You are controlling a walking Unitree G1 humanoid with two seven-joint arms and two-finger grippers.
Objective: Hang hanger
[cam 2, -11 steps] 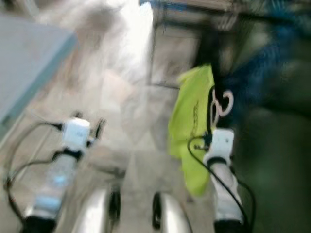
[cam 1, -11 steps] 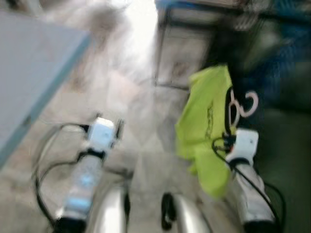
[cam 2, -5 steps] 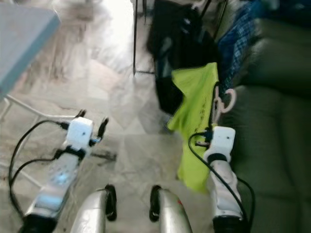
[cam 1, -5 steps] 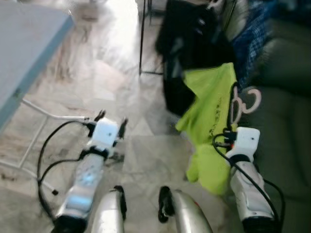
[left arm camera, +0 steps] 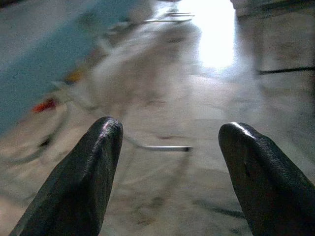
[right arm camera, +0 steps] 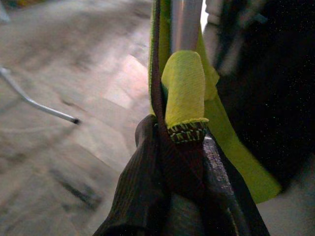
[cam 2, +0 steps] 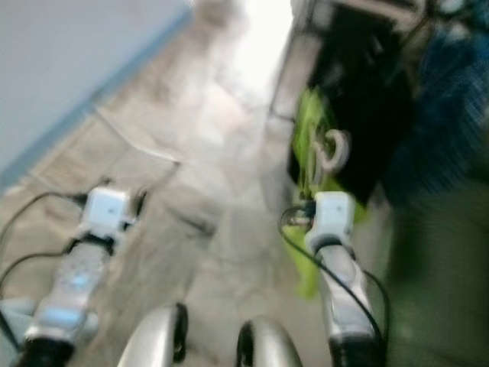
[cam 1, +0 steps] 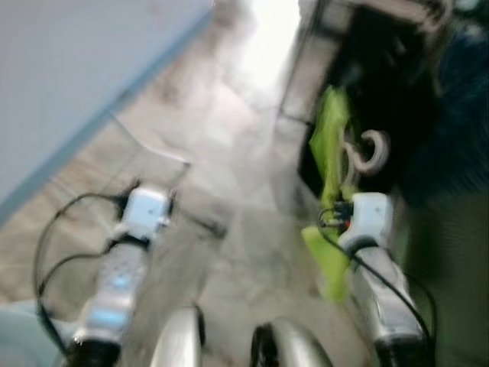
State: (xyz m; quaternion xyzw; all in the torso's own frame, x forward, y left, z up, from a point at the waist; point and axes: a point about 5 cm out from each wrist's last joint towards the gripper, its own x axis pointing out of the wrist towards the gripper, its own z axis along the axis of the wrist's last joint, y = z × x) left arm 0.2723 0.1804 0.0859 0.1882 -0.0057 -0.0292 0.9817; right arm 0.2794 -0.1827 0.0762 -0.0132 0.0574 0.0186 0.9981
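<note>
The hanger (cam 1: pixel 365 153) is a pale plastic one with a rounded, curled hook, standing upright above the right tool (right arm camera: pixel 177 147) and carrying a lime-green garment (cam 1: pixel 330 145) of thin, smooth cloth that hangs in a narrow fold down past the wrist. In the right wrist view the tool's two dark, matte fingers are pressed together on a dark strap and a rolled green edge with stitched trim, with a pale bar of the hanger rising just behind; so the right tool is closed on the hanger and its cloth. Just behind the garment hang dark clothes (cam 1: pixel 382 84), black and blue, blurred.

The left tool (left arm camera: pixel 170 167) is held out low over the floor (cam 1: pixel 252 191), its two blunt, rubbery black fingers (left arm camera: pixel 93 167) wide apart and holding nothing. The floor is pale, glossy stone with a bright glare. To the robot's left is the flat grey-blue top of a table (cam 1: pixel 69 84), with thin metal legs (cam 1: pixel 153 149) beneath.
</note>
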